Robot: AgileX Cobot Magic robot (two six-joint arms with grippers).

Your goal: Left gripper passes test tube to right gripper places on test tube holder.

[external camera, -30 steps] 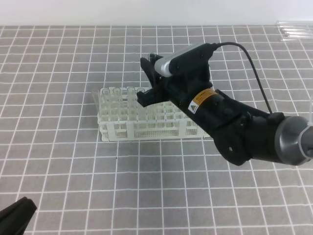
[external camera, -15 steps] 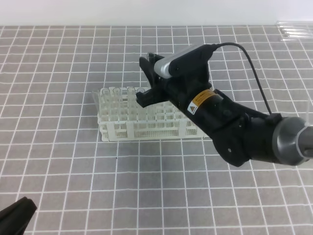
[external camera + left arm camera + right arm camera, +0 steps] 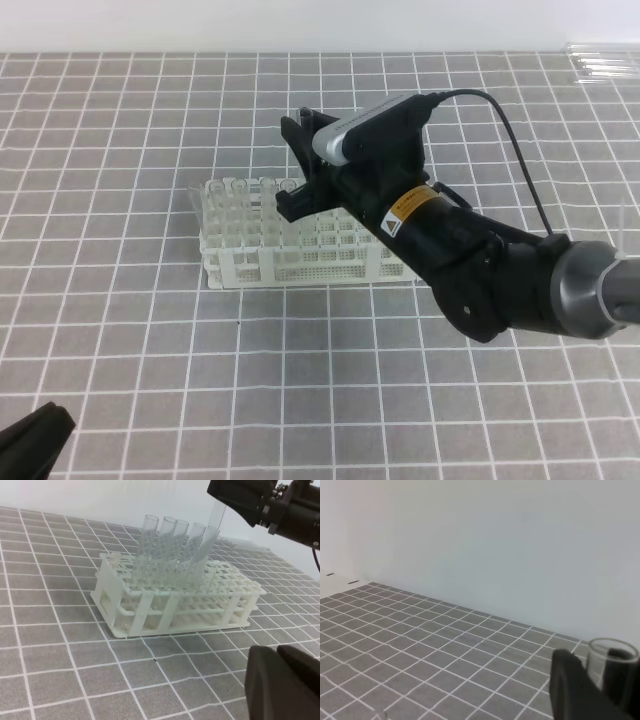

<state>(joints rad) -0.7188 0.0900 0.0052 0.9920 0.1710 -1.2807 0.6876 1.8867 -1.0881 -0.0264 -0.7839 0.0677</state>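
The white test tube holder (image 3: 300, 250) stands mid-table and carries several clear tubes at its left end (image 3: 165, 550). My right gripper (image 3: 300, 165) hovers over that end, shut on the test tube (image 3: 218, 511), which hangs upright just behind the racked tubes. In the right wrist view the tube's open rim (image 3: 612, 652) shows between the black fingers (image 3: 570, 690). Whether its lower end sits in a hole is hidden. My left gripper (image 3: 30, 445) rests at the near left corner, away from the rack, its fingers (image 3: 285, 685) together and holding nothing.
Spare clear tubes (image 3: 605, 65) lie at the far right edge of the gridded grey mat (image 3: 120, 330). The right arm's black body and cable (image 3: 480, 270) stretch across the right half, partly covering the rack's right end.
My right gripper has edged slightly left and down over the rack with the tube. The left gripper has stayed put.
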